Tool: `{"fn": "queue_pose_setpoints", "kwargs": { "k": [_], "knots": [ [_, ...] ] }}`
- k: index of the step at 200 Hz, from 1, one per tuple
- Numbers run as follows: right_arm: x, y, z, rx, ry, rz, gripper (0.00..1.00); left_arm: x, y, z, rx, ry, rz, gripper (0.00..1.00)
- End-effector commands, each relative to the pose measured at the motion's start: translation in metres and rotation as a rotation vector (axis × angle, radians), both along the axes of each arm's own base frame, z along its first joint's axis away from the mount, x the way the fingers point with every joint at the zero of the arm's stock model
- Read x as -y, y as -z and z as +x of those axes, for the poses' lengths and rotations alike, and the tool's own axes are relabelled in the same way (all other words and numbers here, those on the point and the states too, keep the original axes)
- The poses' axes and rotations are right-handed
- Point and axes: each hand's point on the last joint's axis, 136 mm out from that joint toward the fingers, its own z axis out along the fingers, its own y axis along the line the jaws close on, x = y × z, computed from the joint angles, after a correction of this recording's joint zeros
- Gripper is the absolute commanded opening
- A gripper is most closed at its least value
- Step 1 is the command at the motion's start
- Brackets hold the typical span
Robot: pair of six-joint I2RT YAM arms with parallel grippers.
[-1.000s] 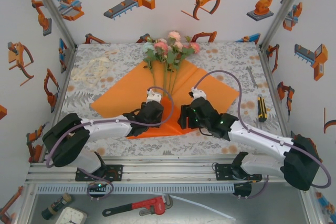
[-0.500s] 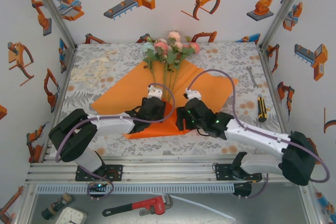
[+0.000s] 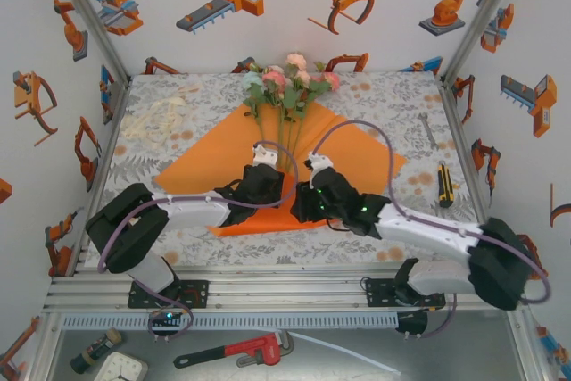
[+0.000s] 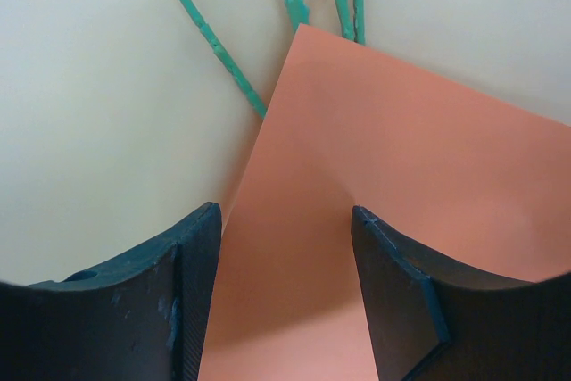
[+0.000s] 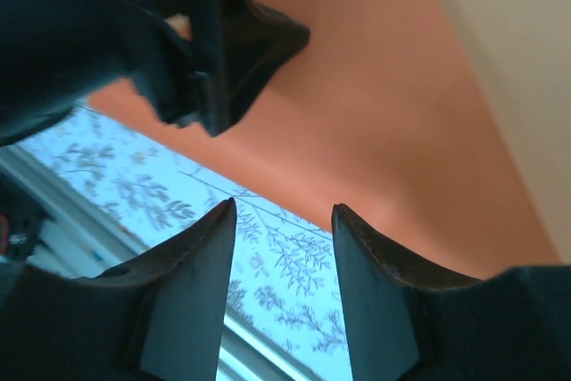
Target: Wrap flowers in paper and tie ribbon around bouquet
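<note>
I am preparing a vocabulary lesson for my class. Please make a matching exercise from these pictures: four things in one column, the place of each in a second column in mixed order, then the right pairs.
Things:
1. flowers
2. ribbon
3. paper
4. red pipe wrench

Places:
A. far left part of the table
B. spread flat in the middle of the table
C. below the table's near edge
D. blooms at the middle of the far edge of the table

Pairs: 1-D, 2-A, 3-B, 4-C
</note>
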Motion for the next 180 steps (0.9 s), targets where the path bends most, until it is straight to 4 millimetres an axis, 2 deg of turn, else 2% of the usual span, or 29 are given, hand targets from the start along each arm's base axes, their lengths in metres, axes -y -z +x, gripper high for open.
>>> {"fn": "queue_pose_setpoints", "kwargs": {
  "k": [1,23,46,68,82,95,117,123,140,180],
  "knots": [
    [-0.010,0.025,0.013,-0.018,0.047,0.021,0.42,0.007,-0.012,0.006,0.016,0.005,-0.038,0.58],
    [0.015,0.056,0.021,-0.040,0.146,-0.068,0.40,0.008,-0.026,0.004,0.033,0.025,-0.068,0.60],
    [0.042,0.080,0.016,-0.085,0.220,-0.152,0.40,-0.002,-0.059,-0.007,0.048,0.036,-0.123,0.61],
    [0.052,0.088,0.010,-0.110,0.247,-0.176,0.41,-0.003,-0.090,-0.036,0.010,0.123,-0.237,0.61],
    [0.050,0.087,0.010,-0.117,0.244,-0.157,0.41,0.007,-0.094,-0.065,-0.054,0.250,-0.342,0.57],
    [0.047,0.085,0.010,-0.123,0.239,-0.149,0.42,0.012,-0.082,-0.087,-0.152,0.308,-0.384,0.49],
    [0.050,0.086,0.010,-0.135,0.256,-0.165,0.43,0.005,-0.034,-0.107,-0.274,0.276,-0.306,0.32],
    [0.053,0.087,0.010,-0.139,0.275,-0.175,0.43,-0.002,-0.022,-0.106,-0.291,0.237,-0.283,0.28],
    [0.073,0.091,0.009,-0.153,0.366,-0.218,0.45,-0.021,0.003,-0.101,-0.293,0.136,-0.238,0.26],
    [0.118,0.101,-0.002,-0.217,0.515,-0.243,0.47,-0.051,0.025,-0.088,-0.252,-0.020,-0.161,0.24]
  ]
}}
